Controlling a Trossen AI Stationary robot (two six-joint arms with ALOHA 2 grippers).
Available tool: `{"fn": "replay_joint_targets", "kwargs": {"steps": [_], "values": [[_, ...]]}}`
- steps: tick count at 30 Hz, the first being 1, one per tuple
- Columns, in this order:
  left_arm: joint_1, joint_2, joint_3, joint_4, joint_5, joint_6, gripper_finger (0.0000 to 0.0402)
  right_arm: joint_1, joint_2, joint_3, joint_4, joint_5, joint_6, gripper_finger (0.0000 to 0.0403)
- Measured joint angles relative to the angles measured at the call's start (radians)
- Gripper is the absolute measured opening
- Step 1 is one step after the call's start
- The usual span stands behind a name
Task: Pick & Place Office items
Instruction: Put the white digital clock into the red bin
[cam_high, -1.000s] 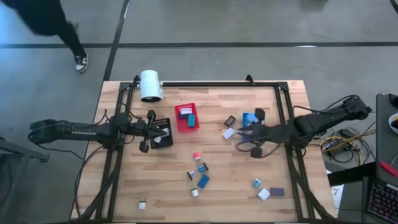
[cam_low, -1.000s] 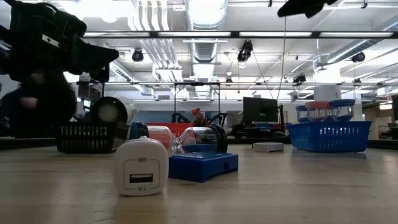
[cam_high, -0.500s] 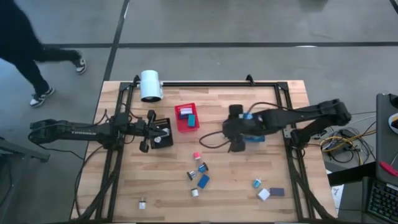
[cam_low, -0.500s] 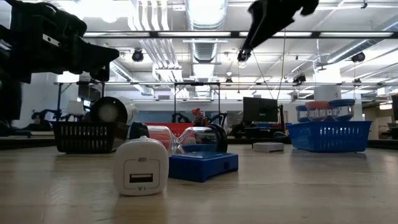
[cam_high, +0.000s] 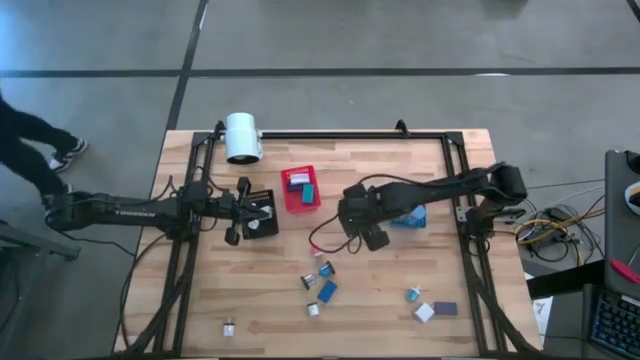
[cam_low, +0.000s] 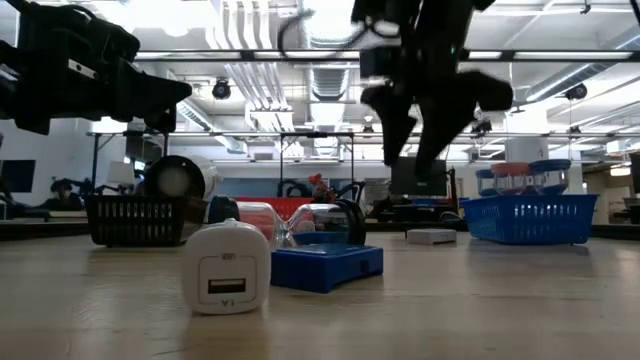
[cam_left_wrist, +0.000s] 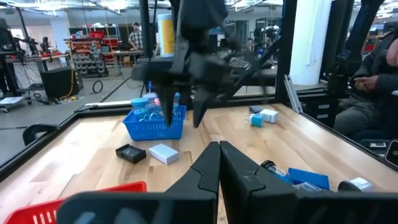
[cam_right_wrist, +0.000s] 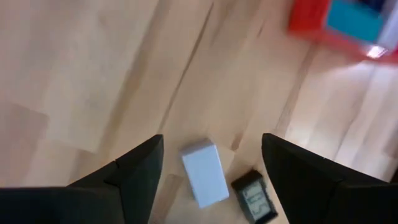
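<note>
The office items are small pieces scattered over the wooden table. A white block (cam_right_wrist: 202, 171) and a black piece (cam_right_wrist: 252, 196) lie flat right below my right gripper (cam_right_wrist: 212, 138), which is open, points steeply down and hangs above them (cam_high: 357, 222). Other pieces lie toward the near edge: a pink one (cam_high: 317, 250), a blue one (cam_high: 327, 291), and a white one (cam_high: 424, 312). My left gripper (cam_left_wrist: 217, 149) is shut, empty and level, at the black bin (cam_high: 262, 217).
A red bin (cam_high: 300, 188) holding a teal piece stands left of my right gripper. The blue bin (cam_high: 410, 216) sits partly under the right arm. A big white cylinder (cam_high: 241, 137) lies at the far left. A black frame (cam_high: 455, 170) edges the table. A person's legs (cam_high: 30, 140) show on the floor.
My right gripper has swung from beside the blue bin toward the table's left, come down, tipped from nearly level to steeply downward, and opened. It now hangs over the white block and the black piece, which have not moved. The person on the floor has walked leftward.
</note>
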Motion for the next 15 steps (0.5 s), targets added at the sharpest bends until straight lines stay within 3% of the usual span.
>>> {"fn": "replay_joint_targets", "kwargs": {"steps": [6,15], "values": [[0.000,0.000,0.000,-0.003,0.000,0.000,0.0014,-0.065,0.064,0.000,-0.047,-0.072,-0.061,0.0281],[0.000,0.000,0.000,-0.004,0.001,0.005,0.0014,-0.096,0.140,0.000,-0.063,-0.082,-0.172,0.0272]]}}
